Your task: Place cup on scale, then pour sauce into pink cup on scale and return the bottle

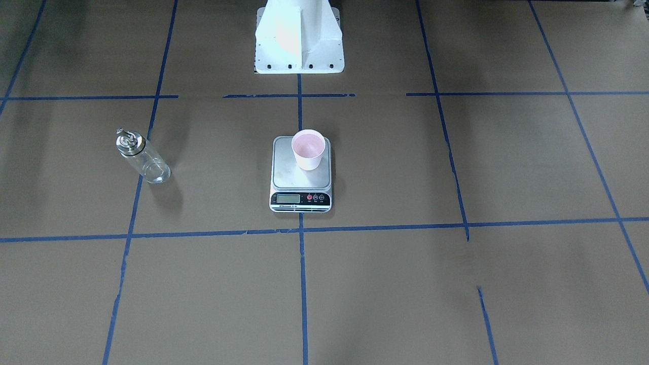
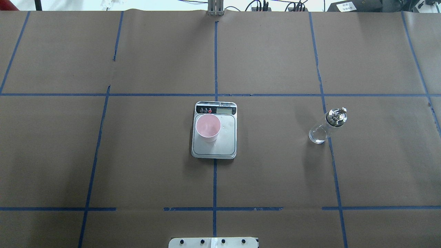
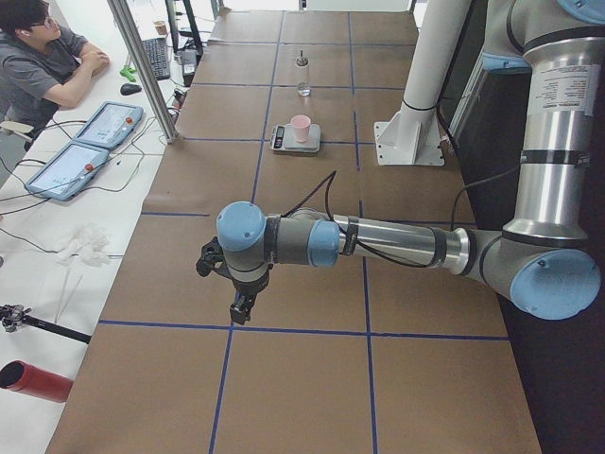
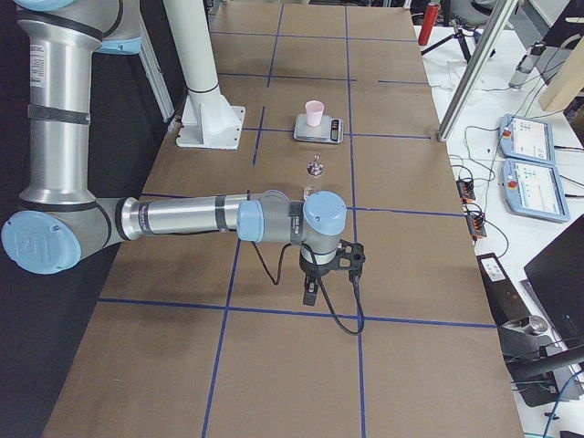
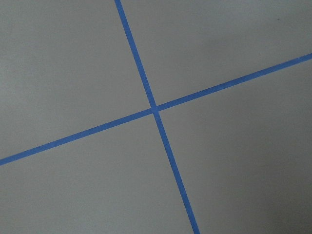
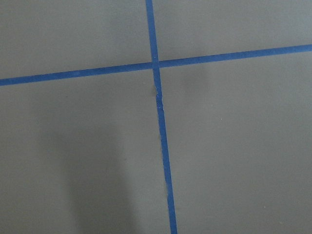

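The pink cup point(image 1: 308, 148) stands upright on the scale point(image 1: 289, 177) at the table's middle, on the part of the plate toward the robot's left; it also shows in the overhead view point(image 2: 208, 127). The clear glass bottle point(image 2: 327, 125) with its silver cap stands on the table to the robot's right of the scale, apart from it. My left gripper point(image 3: 242, 308) hangs far off near the table's left end. My right gripper point(image 4: 310, 294) hangs near the right end. Both are open. Both wrist views show only the paper and tape.
Brown paper with a grid of blue tape lines point(image 2: 215, 94) covers the table. The robot's white pedestal point(image 1: 299, 40) stands behind the scale. An operator point(image 3: 38, 57) sits at a side bench with tablets point(image 3: 90, 142) beyond the table's far edge.
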You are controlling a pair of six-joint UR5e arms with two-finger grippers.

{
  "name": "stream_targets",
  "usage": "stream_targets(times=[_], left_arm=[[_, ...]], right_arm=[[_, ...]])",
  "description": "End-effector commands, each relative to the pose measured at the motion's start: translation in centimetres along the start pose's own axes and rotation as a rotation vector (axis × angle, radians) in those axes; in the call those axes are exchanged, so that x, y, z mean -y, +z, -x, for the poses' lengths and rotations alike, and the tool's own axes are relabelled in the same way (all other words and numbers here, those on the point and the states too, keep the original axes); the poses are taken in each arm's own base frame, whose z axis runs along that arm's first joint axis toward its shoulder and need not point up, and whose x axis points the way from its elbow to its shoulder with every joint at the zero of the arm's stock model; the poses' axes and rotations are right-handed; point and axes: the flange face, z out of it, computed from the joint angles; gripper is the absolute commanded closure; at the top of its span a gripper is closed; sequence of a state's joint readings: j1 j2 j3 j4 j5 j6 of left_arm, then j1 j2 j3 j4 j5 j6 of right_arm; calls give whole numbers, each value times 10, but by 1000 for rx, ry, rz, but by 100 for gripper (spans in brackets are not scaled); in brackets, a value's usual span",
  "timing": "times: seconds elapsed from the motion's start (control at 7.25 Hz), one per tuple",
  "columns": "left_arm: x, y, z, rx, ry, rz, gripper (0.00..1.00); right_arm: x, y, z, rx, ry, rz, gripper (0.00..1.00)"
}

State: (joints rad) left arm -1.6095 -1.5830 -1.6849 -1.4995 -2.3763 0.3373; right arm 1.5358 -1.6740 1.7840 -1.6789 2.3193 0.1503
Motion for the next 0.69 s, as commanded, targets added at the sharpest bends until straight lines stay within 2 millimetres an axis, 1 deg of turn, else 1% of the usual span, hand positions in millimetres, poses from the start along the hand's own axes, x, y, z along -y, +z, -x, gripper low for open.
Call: stream_targets(times=[0.0,0.55], left_arm=[[1,0,-1,0,9,0,0],[1,-1,-2,3,10,0,0]], right_arm=[[0,2,2,-1,-3,6,0],[0,7,7,-2,-14,15,0]])
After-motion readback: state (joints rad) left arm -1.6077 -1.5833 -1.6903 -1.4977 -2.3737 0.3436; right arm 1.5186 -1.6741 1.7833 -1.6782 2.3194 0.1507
